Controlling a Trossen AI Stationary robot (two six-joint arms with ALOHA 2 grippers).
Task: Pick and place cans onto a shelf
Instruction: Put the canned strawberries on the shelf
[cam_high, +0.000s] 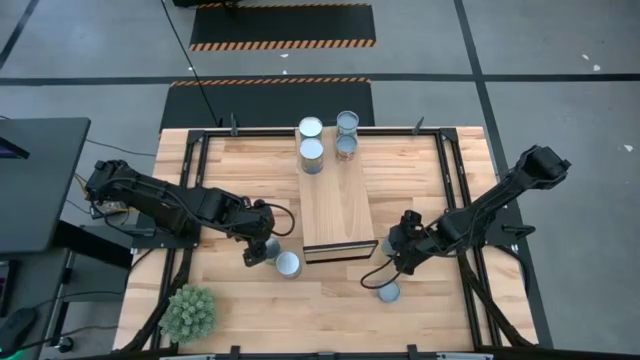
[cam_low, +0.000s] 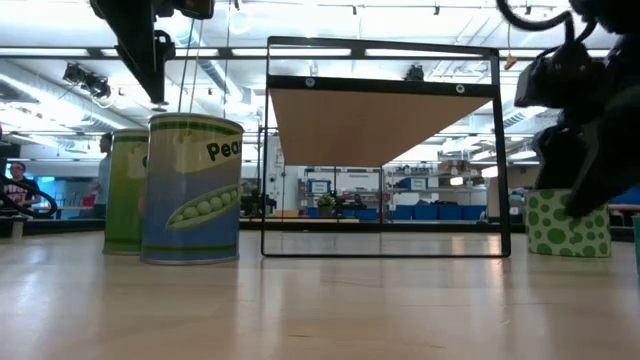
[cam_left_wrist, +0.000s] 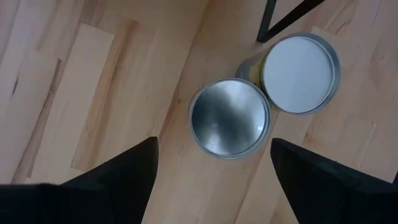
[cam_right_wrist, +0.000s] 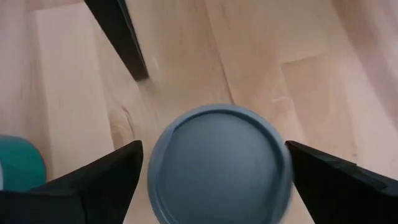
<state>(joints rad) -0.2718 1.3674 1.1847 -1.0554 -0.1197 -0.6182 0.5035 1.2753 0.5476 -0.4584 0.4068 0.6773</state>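
Observation:
The light-wood shelf (cam_high: 335, 205) stands mid-table, and several cans (cam_high: 312, 150) stand on the far end of its top. Two cans stand on the table by the shelf's near left corner, one (cam_left_wrist: 229, 117) between my left gripper's fingers and one (cam_left_wrist: 301, 73) beside it. In the low view they carry pea labels (cam_low: 192, 190). My left gripper (cam_high: 258, 250) is open, points down and hovers just above them. One more can (cam_high: 388, 291) stands on the table near the shelf's near right corner. My right gripper (cam_right_wrist: 214, 180) is open above it, with a finger on either side.
A green spiky plant (cam_high: 190, 312) sits at the table's near left corner. A black metal frame (cam_high: 200, 150) runs round the tabletop. The shelf's dark-edged open end (cam_low: 380, 150) faces the near side, between the two arms.

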